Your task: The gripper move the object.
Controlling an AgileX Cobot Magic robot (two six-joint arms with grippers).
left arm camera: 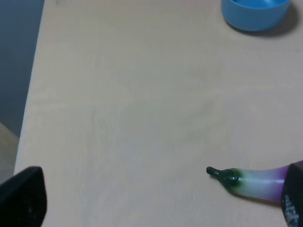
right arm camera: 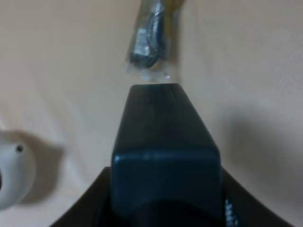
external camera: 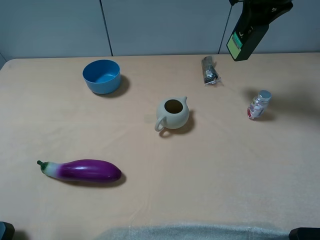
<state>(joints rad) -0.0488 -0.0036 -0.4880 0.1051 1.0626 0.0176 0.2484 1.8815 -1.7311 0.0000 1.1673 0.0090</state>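
Note:
The black flat-sided bottle [external camera: 245, 37] with a green label hangs tilted in the air at the back right, above the table [external camera: 225, 175]. My right gripper [external camera: 261, 7] is shut on its upper part at the frame's top edge. In the right wrist view the bottle's dark base [right arm camera: 165, 146] fills the middle, with a dark finger [right arm camera: 94, 210] showing beside it. My left gripper [left arm camera: 156, 208] is open and empty well above the table's front left; only its two dark fingertips [left arm camera: 21, 198] show at the frame's edges.
A dark wrapped packet [external camera: 210, 70] lies under the held bottle, and shows in the right wrist view [right arm camera: 150, 40]. A small silver-capped jar [external camera: 258, 105] stands at the right. A pale teapot [external camera: 172, 114] sits mid-table, a blue bowl [external camera: 102, 76] back left, a purple eggplant [external camera: 82, 170] front left.

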